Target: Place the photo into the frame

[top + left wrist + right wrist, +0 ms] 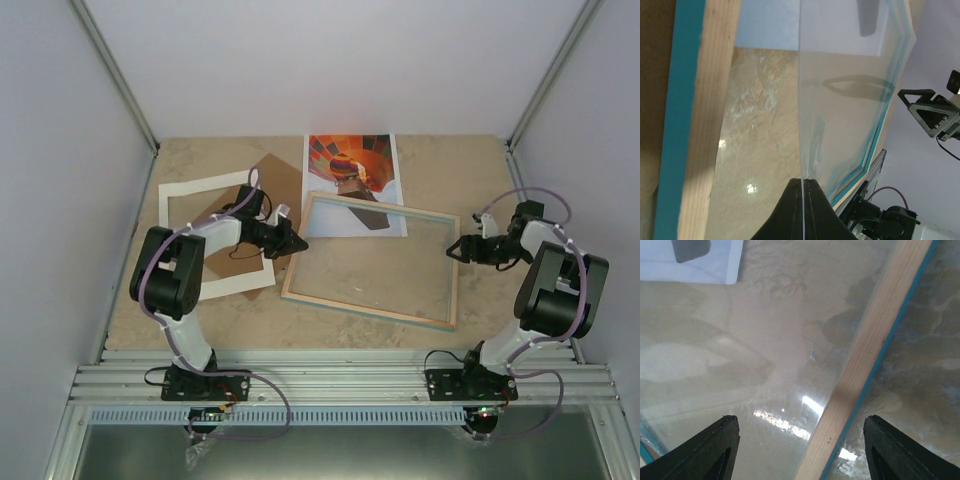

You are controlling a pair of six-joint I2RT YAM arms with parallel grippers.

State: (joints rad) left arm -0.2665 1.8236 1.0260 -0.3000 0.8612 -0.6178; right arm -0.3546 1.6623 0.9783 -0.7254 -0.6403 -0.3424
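1. The frame (370, 310) lies flat in the middle of the table (480, 170), bare wood side up. It sits right between the two grippers.
2. The right gripper (800, 420) is at the frame's right rim. Its jaws are spread wide, one finger over the pane (765, 355) and the other out over the table, so the rim runs between them. It's got hold of nothing as far as I can see.
3. The left gripper (803, 182) is at the frame's left rim with its fingers pinched tight together. A thin clear edge runs out from between the tips, which looks like the pane itself.
4. Left of the frame, under the left arm, there's a white mat (200, 183) and a brown board (280, 180). They overlap, but I can't tell which is on top.
5. Farthest back is the photo (350, 160), balloon side up on the table. Its near edge is tucked under the frame's far left corner, and you can see a bit of it through the pane.
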